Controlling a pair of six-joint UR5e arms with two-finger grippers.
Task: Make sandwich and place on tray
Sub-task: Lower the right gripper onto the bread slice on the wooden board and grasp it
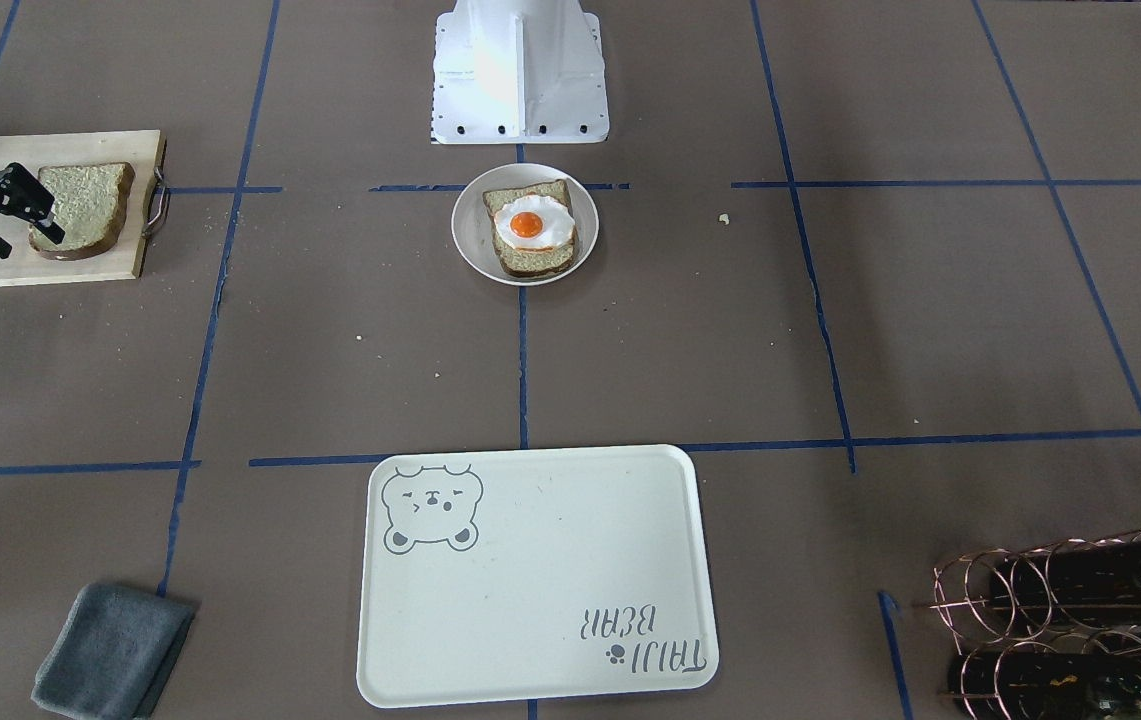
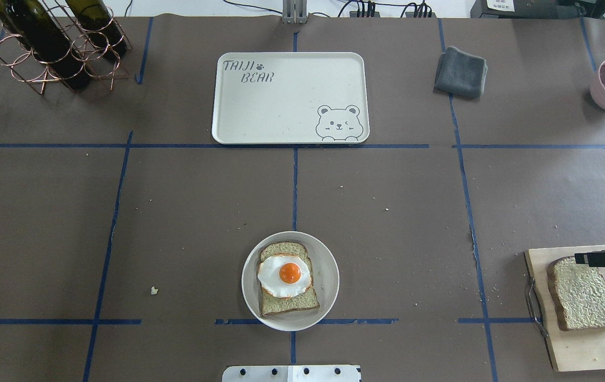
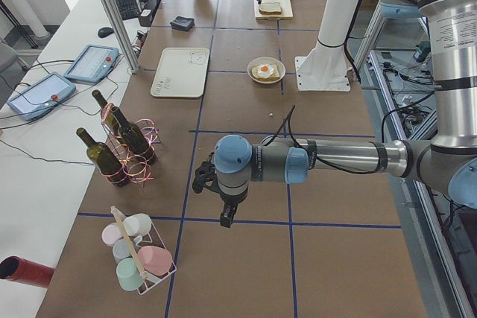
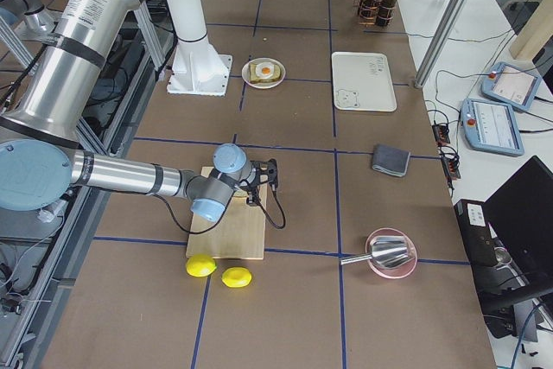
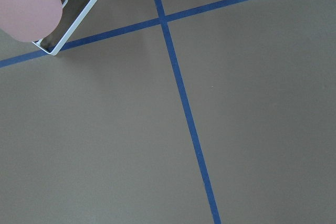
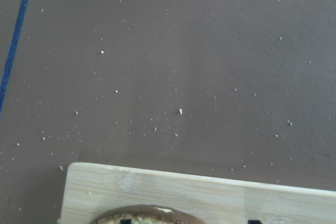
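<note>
"Is the sandwich done?"

"Not yet. One brown-crust slice lies on the plate with the white egg on top. The other slice is far off on the board. The right pincer is open beside it. The tray has no sandwich yet. The left pincer? I cannot tell."

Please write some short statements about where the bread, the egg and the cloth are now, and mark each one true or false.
1. The fried egg lies on a bread slice on the round white plate. True.
2. The second bread slice lies on the tray. False: it lies on the wooden board.
3. The right gripper is at the edge of the second bread slice. True.
4. The grey cloth lies on the tray. False: it lies on the table, apart from the tray.
</note>
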